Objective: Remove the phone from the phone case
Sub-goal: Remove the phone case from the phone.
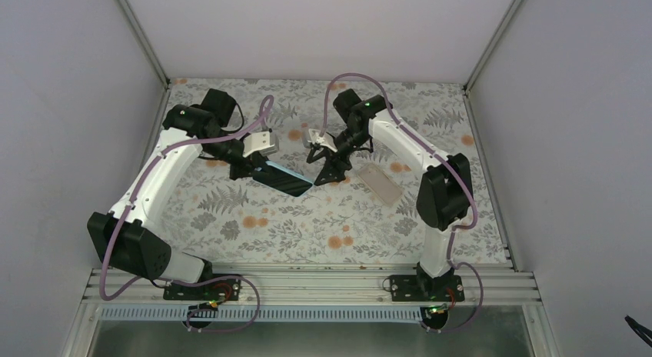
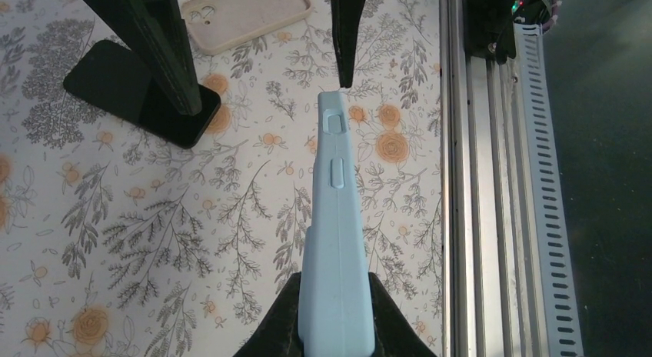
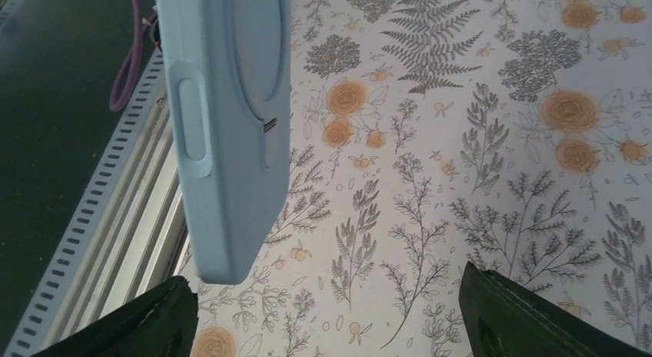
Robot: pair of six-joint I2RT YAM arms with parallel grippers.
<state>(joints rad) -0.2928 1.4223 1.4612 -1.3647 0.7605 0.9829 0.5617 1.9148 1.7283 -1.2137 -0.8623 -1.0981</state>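
My left gripper (image 2: 336,288) is shut on a light blue phone case (image 2: 336,211), held edge-up above the table with its side buttons facing the camera. A black phone (image 2: 108,84) lies flat on the floral table, apart from the case. My right gripper (image 3: 324,276) stands open at the free end of the blue case (image 3: 223,141), whose tip hangs close to its left finger. Another black phone sits inside the case.
An empty beige phone case (image 1: 380,182) lies on the table right of the right gripper, also seen beyond the phone (image 2: 246,15). The aluminium rail (image 2: 492,180) runs along the near table edge. White walls close in the other three sides.
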